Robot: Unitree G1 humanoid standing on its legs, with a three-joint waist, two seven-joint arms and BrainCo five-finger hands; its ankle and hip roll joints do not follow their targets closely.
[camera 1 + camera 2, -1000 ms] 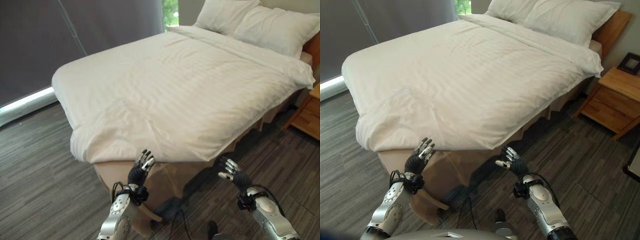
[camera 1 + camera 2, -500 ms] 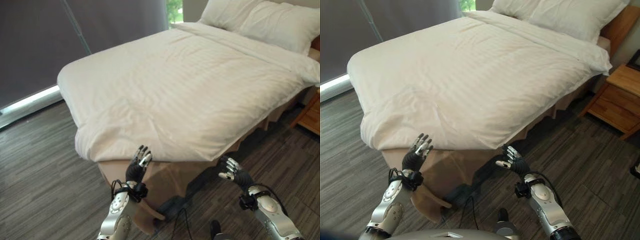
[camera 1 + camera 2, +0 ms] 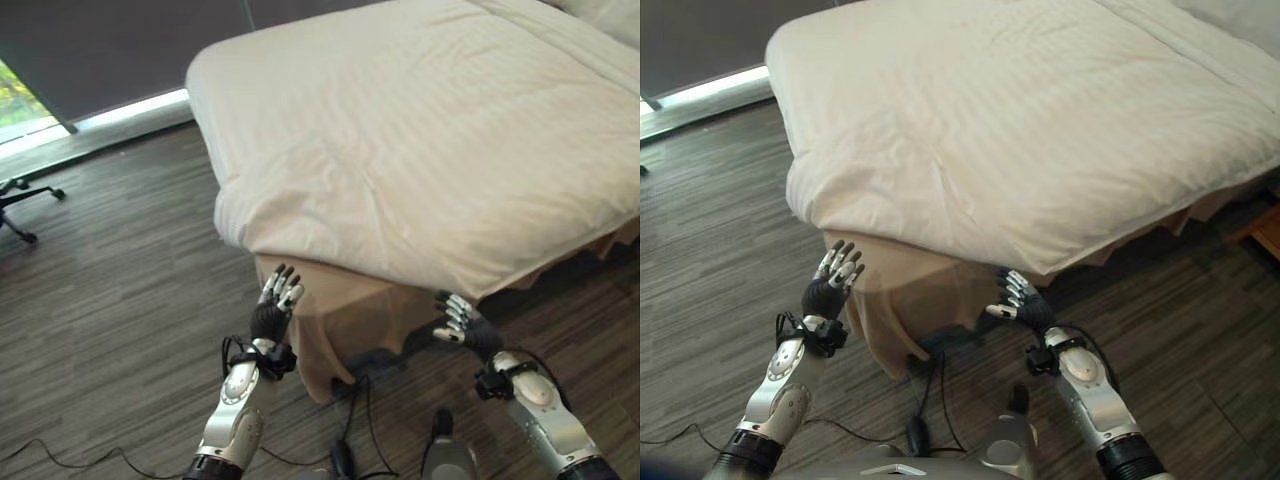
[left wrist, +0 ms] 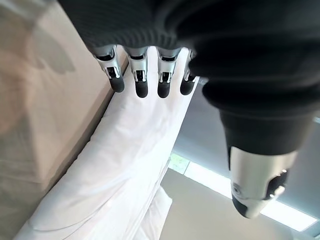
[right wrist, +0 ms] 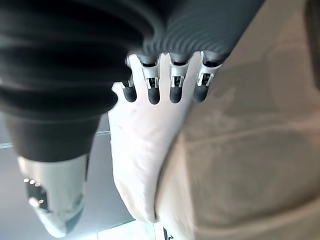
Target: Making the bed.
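A white duvet (image 3: pixel 440 140) covers the bed (image 3: pixel 910 300); left hand (image 3: pixel 275 305) and right hand (image 3: pixel 1018 305) hover released, below its near edge.

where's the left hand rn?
In the left eye view the left hand is raised with open fingers just below the white duvet at the bed's near corner, beside the tan bed skirt.

The left hand (image 3: pixel 277 302) and the right hand (image 3: pixel 457 322), fingers spread and apart from everything, hang in open air just below the white duvet (image 3: pixel 430 140) edge. Ahead, the tan fabric bed skirt (image 3: pixel 345 325) blocks the way forward. The dark wood-plank floor (image 3: pixel 110 300) to the left lies open, a black chair base (image 3: pixel 20 200) far off.
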